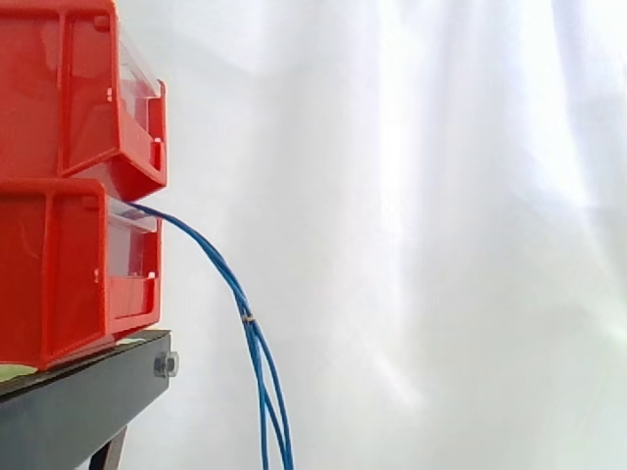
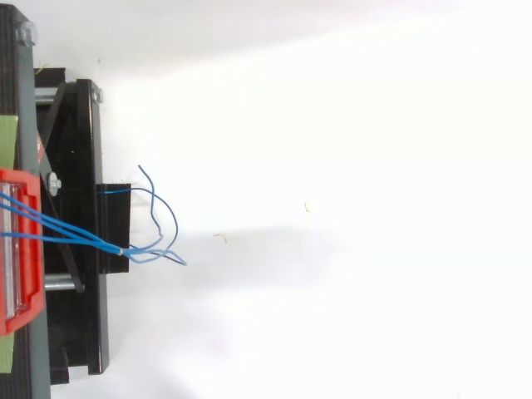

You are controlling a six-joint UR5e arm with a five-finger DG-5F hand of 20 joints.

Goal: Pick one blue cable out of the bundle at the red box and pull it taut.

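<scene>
Free: you can come in from the right, open room before the white curtain up to the hanging blue cables | Blocked: stacked red bins and black stand behind them.

The bins are viewed level and close from beside in the side view, and from above in the top view. Bins, cables and stand are shared.

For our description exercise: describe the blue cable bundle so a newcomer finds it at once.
Find the two stacked red bins on the black stand. From the lower bin's front, thin blue cables arc out and hang down, the only blue things there.
</scene>
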